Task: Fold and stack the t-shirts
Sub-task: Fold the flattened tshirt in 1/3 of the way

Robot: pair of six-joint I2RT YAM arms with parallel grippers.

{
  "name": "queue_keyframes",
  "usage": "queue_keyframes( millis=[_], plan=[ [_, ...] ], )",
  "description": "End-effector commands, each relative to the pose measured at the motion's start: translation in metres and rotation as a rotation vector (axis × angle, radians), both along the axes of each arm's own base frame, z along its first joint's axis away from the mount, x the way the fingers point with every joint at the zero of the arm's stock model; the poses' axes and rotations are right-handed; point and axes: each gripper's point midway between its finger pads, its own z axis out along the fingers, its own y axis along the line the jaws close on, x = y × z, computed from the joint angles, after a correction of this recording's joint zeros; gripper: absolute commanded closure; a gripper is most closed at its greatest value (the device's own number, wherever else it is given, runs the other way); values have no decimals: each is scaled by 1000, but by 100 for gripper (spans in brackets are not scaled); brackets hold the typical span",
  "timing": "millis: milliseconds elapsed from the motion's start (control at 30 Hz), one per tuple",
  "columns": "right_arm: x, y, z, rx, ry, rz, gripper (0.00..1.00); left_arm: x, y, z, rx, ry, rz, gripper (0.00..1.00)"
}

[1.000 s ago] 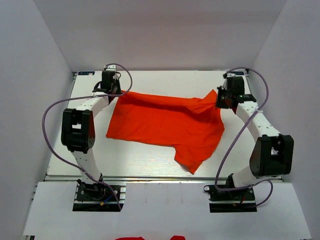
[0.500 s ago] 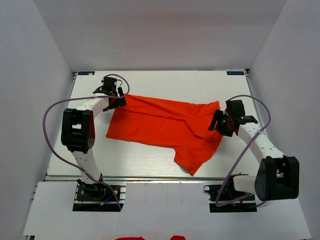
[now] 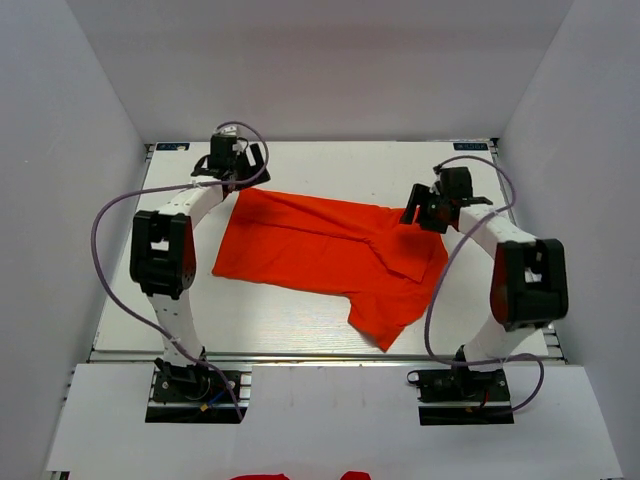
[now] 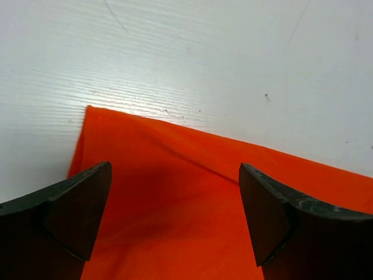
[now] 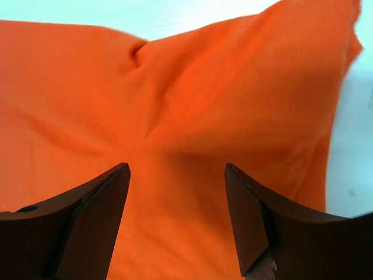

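Left claw (image 4: pixel 173 169), right claw (image 5: pixel 176 168) spread over t-shirt (image 3: pixel 310 250); red cloth (image 3: pixel 262 476) cropped below.

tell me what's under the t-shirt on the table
The orange t-shirt lies spread on the white table, which shows all round its edges. Anything beneath the cloth is hidden.

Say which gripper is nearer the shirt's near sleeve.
Right. Right gripper is over the far right corner of the shirt, beyond the sleeve; left gripper over its far left corner.
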Motion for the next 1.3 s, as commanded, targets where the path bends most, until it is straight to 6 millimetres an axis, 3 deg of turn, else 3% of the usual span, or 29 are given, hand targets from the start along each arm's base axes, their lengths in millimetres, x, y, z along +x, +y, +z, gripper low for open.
queue_keyframes(
  millis=[0,33,67,100,233,300,333,367,400,433,467,500,533,633,667,700,733,767,800,867,933,1000,1033,1067,1100,1133,1200,1233,1267],
  plan=[
    [38,7,7,25,-78,11,28,7,-22,-18,-71,6,-76,0],
    [41,7,-5,19,-53,15,28,9,-22,-33,-68,30,-75,0],
    [51,6,0,19,-68,15,28,10,-23,-39,-66,46,-74,0],
    [47,6,-17,13,-9,14,28,8,-27,-47,-80,63,-94,0],
    [70,-9,-25,-9,6,-36,28,17,-31,-67,-94,98,-92,0],
    [75,-16,-41,-8,45,-51,28,20,-31,-83,-91,121,-91,0],
    [95,-16,-24,-1,-3,-52,28,25,-32,-82,-91,122,-91,0],
    [95,-17,-49,2,60,-59,28,28,-32,-86,-90,130,-91,0],
    [98,-17,-50,11,69,-51,28,30,-33,-101,-87,156,-89,0],
    [121,-19,-40,24,26,-43,28,38,-37,-94,-106,149,-94,0],
    [122,-20,-56,20,63,-42,28,43,-38,-97,-106,152,-94,0],
    [139,-25,-54,23,32,-38,28,56,-40,-87,-116,119,-90,0],
    [162,-23,-31,33,-36,-23,28,57,-42,-101,-120,143,-96,0],
    [189,-27,-38,52,-58,-14,28,81,-46,-90,-134,102,-91,0],
    [199,-24,-46,63,-63,1,28,82,-47,-105,-137,131,-83,0],
    [214,-42,-34,66,-104,-23,27,98,-42,-91,-136,84,-69,0],
    [222,-41,-28,68,-128,-21,27,102,-42,-90,-144,76,-64,0],
    [224,-41,-41,89,-120,5,27,109,-46,-87,-163,62,-68,0],
    [242,-43,-14,95,-195,16,27,114,-43,-79,-178,42,-62,0],
    [245,-36,3,107,-241,85,27,119,-45,-71,-189,11,-75,0],
    [246,-33,43,33,-344,156,29,131,-43,-22,-166,-104,-91,0],
    [238,-34,54,-6,-359,171,29,133,-36,12,-113,-172,-95,0],
    [227,-35,91,-38,-418,193,27,131,-28,23,-78,-185,-69,0],
    [220,-34,100,-44,-424,201,27,125,-23,63,-62,-240,-60,0],
    [208,-36,85,-62,-382,195,26,117,-18,66,-28,-238,-60,0],
    [186,-38,118,-97,-429,208,26,108,-9,71,2,-225,-30,0],
    [157,-47,115,-175,-401,186,24,79,5,87,44,-204,16,0],
    [132,-35,110,-180,-361,189,24,64,11,81,63,-157,32,0],
    [117,-37,123,-215,-368,156,24,45,17,62,75,-86,47,0]
  ],
)
